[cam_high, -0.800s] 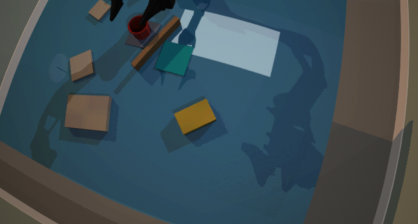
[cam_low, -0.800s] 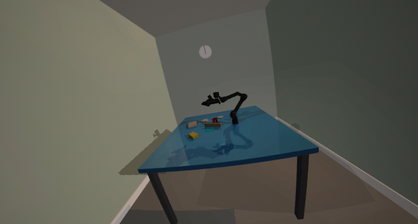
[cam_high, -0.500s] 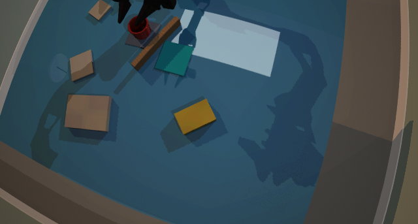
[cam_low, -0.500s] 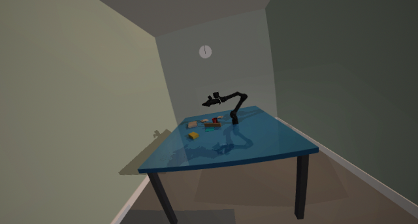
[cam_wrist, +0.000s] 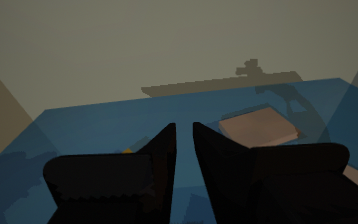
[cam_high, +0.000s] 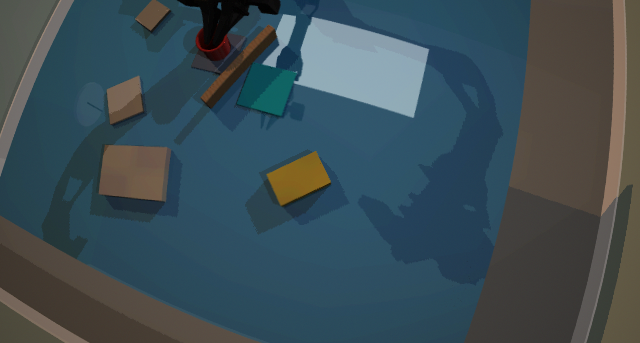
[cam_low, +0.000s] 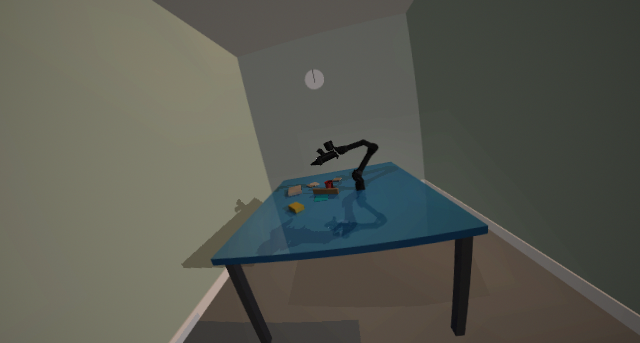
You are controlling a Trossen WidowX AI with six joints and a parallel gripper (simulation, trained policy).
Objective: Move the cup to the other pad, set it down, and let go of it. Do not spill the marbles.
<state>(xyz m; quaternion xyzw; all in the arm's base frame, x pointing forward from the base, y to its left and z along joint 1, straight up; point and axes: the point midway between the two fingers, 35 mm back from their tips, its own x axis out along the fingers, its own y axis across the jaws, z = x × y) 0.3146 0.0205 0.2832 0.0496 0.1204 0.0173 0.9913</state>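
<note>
The red cup [cam_high: 220, 53] [cam_low: 328, 184] stands upright on the dull purple-grey pad [cam_high: 203, 64], on the far side of the wooden bar from the teal pad [cam_high: 265, 93] [cam_low: 321, 198]. The teal pad has nothing on it. My gripper [cam_high: 212, 41] [cam_low: 313, 163] [cam_wrist: 184, 128] is nearly closed with a narrow empty gap between its fingertips. In the top view it overlaps the cup, but the exterior view shows it well above the table, not touching the cup. The fingers hide part of the cup's mouth, and no marbles can be made out.
The wooden bar [cam_high: 240, 66] [cam_low: 326, 191] lies between the two pads. A yellow block [cam_high: 299, 178] [cam_low: 296, 207] and a large tan block [cam_high: 135, 173] [cam_wrist: 257, 127] lie nearer the top camera. Smaller tan blocks [cam_high: 125, 101] [cam_high: 153, 15] lie beyond the large one.
</note>
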